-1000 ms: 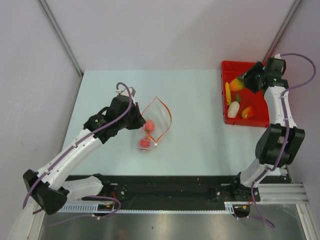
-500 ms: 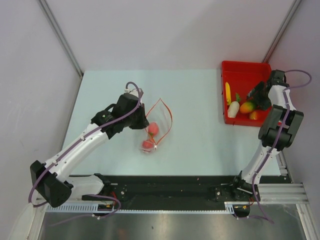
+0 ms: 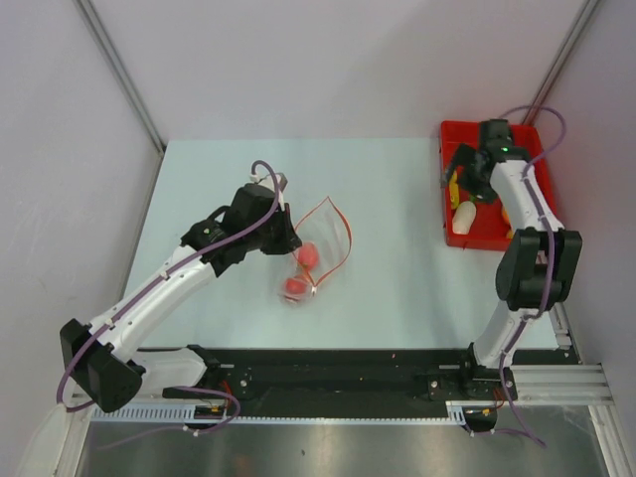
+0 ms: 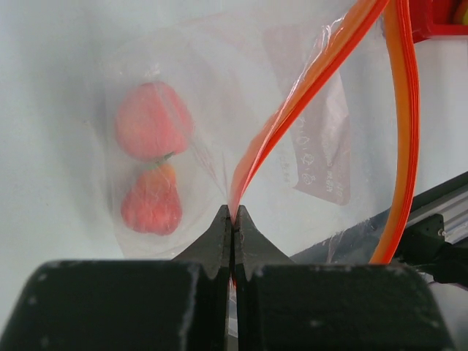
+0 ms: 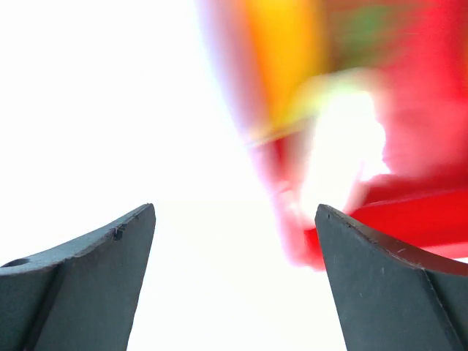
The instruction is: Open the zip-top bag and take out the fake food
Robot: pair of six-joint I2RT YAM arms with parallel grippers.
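The zip-top bag (image 3: 320, 246) lies mid-table with its red-orange zip mouth gaping open. My left gripper (image 3: 289, 240) is shut on the near zip strip (image 4: 248, 172) and holds it up. Two red-pink pieces of fake food (image 3: 308, 254) (image 3: 294, 286) are still inside; they also show in the left wrist view (image 4: 152, 121) (image 4: 151, 205). My right gripper (image 3: 457, 177) is open and empty over the left part of the red tray (image 3: 482, 244). The tray holds a white radish (image 3: 464, 217) and a yellow piece (image 3: 452, 191). The right wrist view is blurred and overexposed; its jaws (image 5: 234, 219) stand wide apart.
The red tray stands at the table's back right corner; its corner also shows in the left wrist view (image 4: 439, 18). The right arm (image 3: 527, 209) lies across the tray's right side and hides part of its contents. The black rail (image 3: 328, 368) runs along the near edge.
My right gripper has swung from the tray's right side to its left side. The left gripper has kept its hold on the zip strip, and the bag mouth has spread slightly.
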